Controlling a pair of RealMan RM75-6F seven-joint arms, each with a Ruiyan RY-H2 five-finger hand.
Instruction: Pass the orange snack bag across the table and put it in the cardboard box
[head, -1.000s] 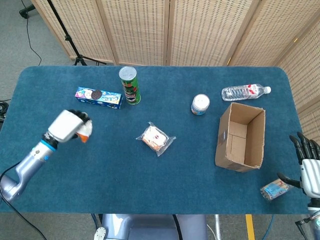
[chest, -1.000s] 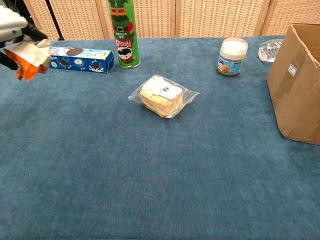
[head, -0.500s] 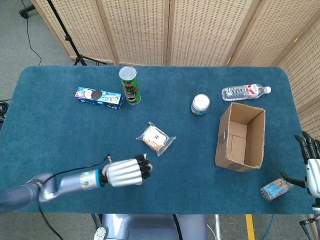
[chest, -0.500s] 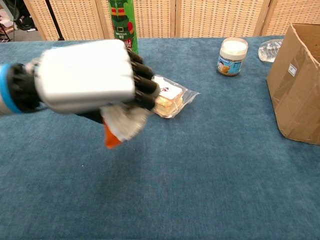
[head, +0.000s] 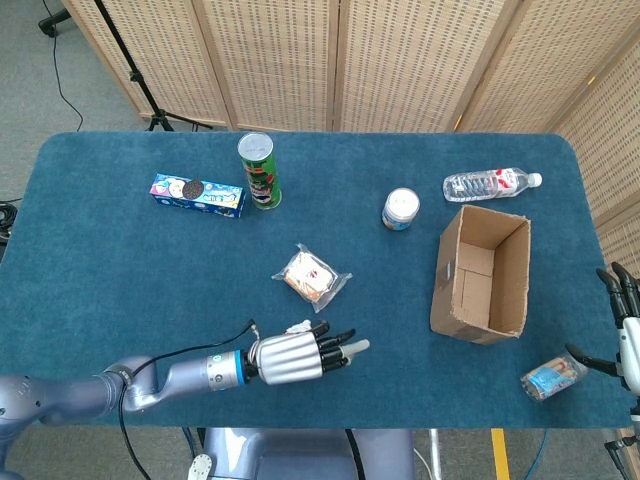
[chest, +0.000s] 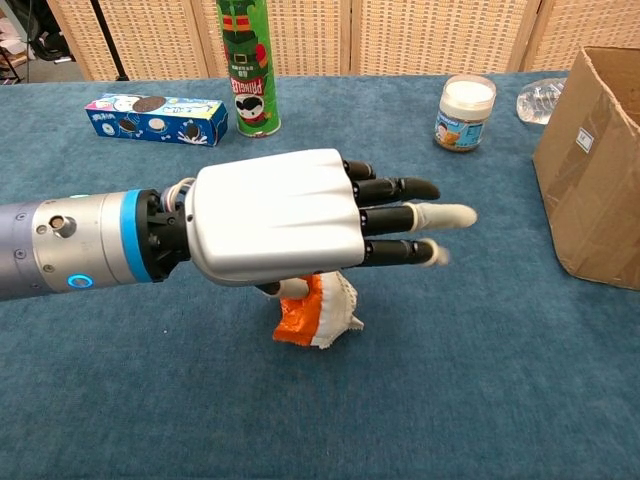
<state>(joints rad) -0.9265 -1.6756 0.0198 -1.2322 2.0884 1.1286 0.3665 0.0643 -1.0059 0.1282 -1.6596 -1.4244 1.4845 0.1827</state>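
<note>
The orange snack bag (chest: 314, 311) sits crumpled on the blue cloth just under the palm of my left hand (chest: 300, 215). That hand's fingers (chest: 415, 216) stretch out straight towards the right, and nothing lies between them. From the head view the left hand (head: 298, 356) is near the table's front edge, left of centre, and it hides the bag. The cardboard box (head: 480, 272) lies open-topped at the right, well away from the bag. My right hand (head: 626, 338) hangs at the far right edge, fingers spread, holding nothing.
A wrapped sandwich (head: 312, 277) lies just beyond the left hand. Further back stand a green crisp can (head: 259, 170), a blue biscuit box (head: 198, 195) and a small jar (head: 400, 209). A water bottle (head: 492, 184) lies behind the box, a small packet (head: 550, 379) near the right hand.
My left hand swung from the far left to the front middle with the bag. Its fingers have since straightened and the bag now lies beneath the palm. The right hand barely moved.
</note>
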